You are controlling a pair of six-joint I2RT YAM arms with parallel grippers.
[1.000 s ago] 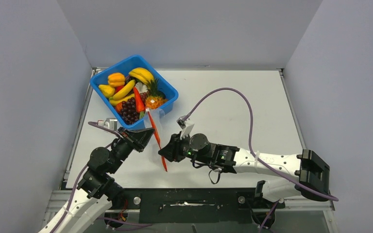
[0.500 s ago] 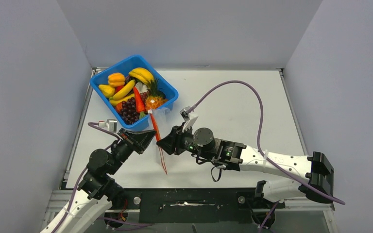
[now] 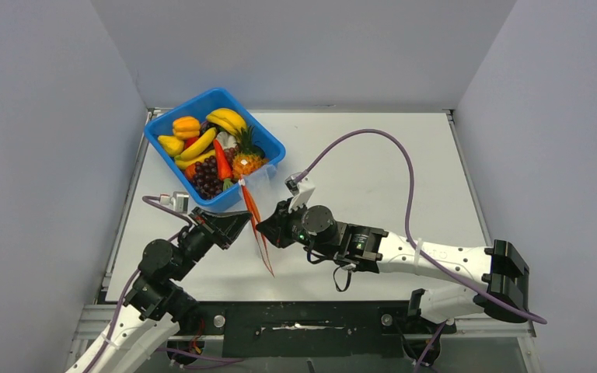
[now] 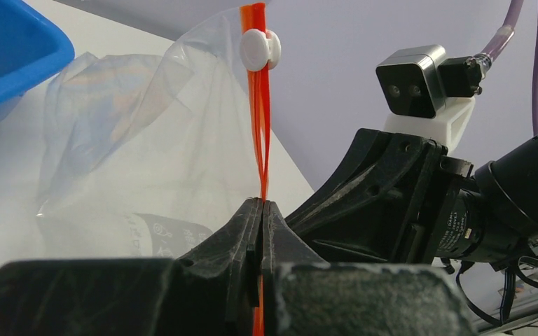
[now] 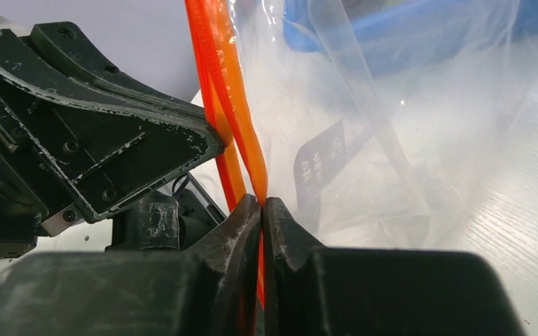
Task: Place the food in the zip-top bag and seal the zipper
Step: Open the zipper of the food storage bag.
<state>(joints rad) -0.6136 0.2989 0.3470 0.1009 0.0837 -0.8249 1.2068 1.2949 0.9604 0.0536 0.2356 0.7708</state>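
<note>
Between the two end effectors, the zip-top bag hangs limp off its zipper, with the clear film slumped onto the bench just beside the blue bin. The left end effector is pinched tight on the orange strip, and the right end effector is clamped on it too. The white slider sits up at the bin end. All the food is in the bin, none bagged yet. My guess: the film's light, floppy and slippery and will collapse unless the mouth is held apart, so the stiffer zipper strip is the sane place to grab. The toy fruit looks hard and glossy and could squirt out of a pinch.
</note>
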